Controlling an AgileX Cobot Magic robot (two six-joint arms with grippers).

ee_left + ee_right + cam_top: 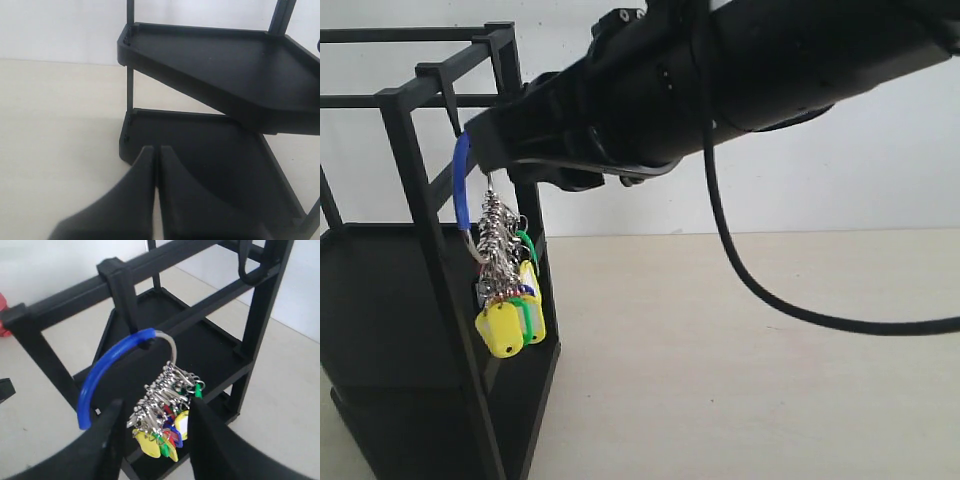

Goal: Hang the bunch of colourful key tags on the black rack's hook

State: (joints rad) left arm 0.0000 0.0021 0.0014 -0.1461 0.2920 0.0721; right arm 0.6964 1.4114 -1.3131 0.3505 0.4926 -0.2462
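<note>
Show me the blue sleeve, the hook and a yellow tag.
blue sleeve (100, 365): right wrist view, middle of its curve.
hook (128, 305): right wrist view, its straight stem.
yellow tag (500, 331): exterior view, its front face.

Matt black rack, glossy plastic tags, shiny metal rings

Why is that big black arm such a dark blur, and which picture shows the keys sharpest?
Exterior view: the right arm fills the frame close to the lens, a dark mass against the bright wall. Right wrist view: the colourful key tag bunch is sharpest here, while the right gripper looks soft. Left wrist view: even light, with a dull sheen on the black rack.
</note>
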